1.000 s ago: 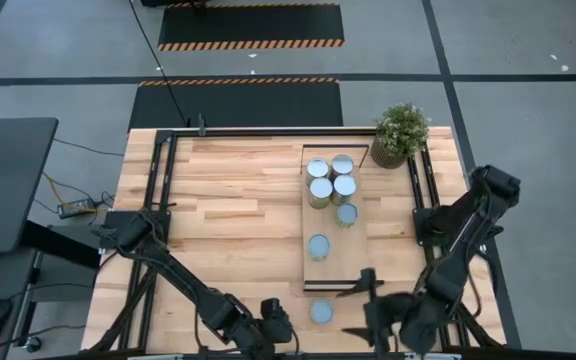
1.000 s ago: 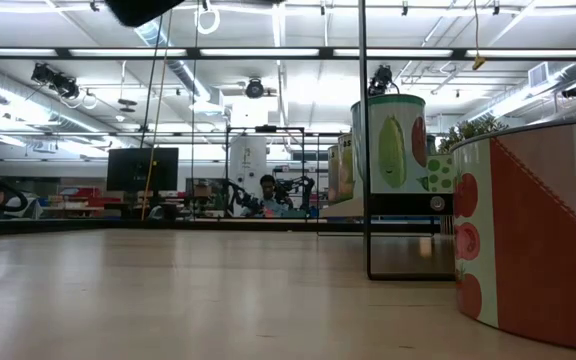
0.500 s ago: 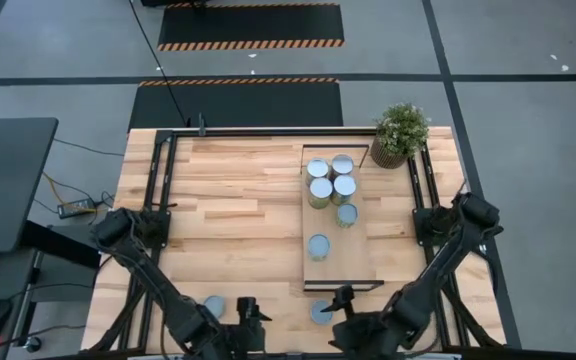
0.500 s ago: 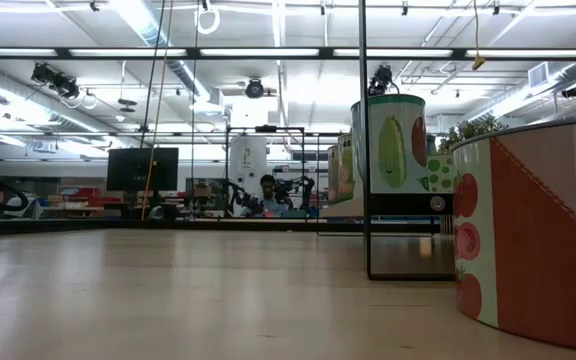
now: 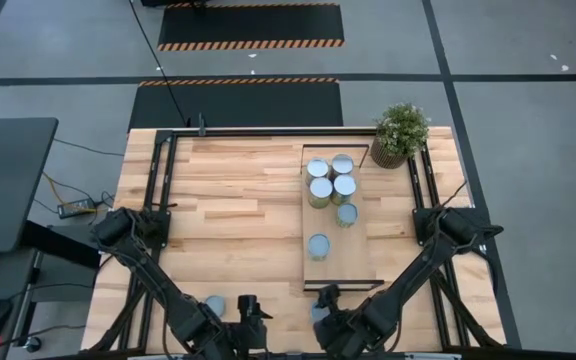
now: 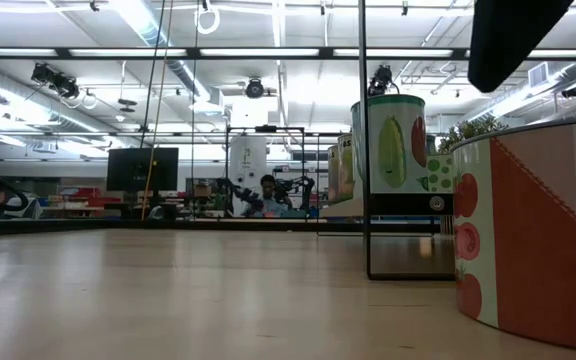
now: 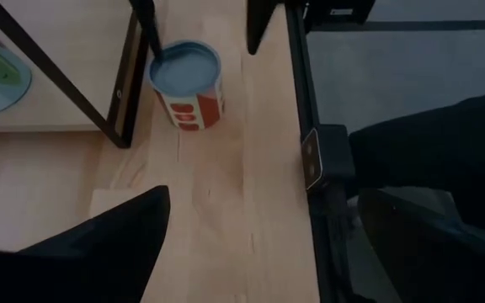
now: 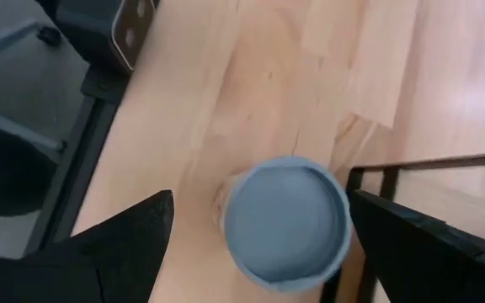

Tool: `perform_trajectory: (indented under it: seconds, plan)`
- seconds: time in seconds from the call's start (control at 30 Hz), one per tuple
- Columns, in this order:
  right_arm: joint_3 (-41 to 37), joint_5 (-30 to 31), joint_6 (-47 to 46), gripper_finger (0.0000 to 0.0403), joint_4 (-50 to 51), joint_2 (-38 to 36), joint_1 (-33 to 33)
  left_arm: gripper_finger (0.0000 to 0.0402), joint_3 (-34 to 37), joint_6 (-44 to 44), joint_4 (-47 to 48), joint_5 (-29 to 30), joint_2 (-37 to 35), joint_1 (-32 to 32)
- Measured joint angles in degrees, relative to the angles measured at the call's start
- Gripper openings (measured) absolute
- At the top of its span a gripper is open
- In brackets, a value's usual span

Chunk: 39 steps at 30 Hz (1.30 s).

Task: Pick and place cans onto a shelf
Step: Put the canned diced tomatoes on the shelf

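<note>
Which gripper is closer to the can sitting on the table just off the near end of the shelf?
Right. The right gripper hovers over that can, jaws open either side; the left gripper sits farther along the table edge.

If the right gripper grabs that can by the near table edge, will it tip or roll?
The can stands upright on its flat base, so it probably won't roll unless knocked over. Its rigid-looking round sides may slip in an off-centre pinch. The right gripper, open, straddles it, so a centred close looks likely.
</note>
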<state>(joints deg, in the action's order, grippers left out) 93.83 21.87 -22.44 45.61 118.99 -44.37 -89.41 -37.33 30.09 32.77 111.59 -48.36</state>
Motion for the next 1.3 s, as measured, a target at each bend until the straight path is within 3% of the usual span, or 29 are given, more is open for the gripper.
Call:
perform_trajectory:
  seconds: [0.43, 0.83, 1.3]
  plan:
    - [11.8, -0.8, 3.8, 0.0370, 9.8, 8.2, 0.9, 0.0388, 0.0, -0.7, 0.4, -0.7, 0.0, 0.7]
    - [11.8, -1.0, 10.1, 0.0376, 10.7, 8.5, 1.5, 0.0388, 0.0, -1.0, 1.2, -1.7, 0.0, 0.7]
    - [7.6, -2.2, 10.1, 0.0375, 8.7, 8.5, 2.7, 0.0388, 0.0, -1.1, 1.2, -2.2, 0.0, 0.7]
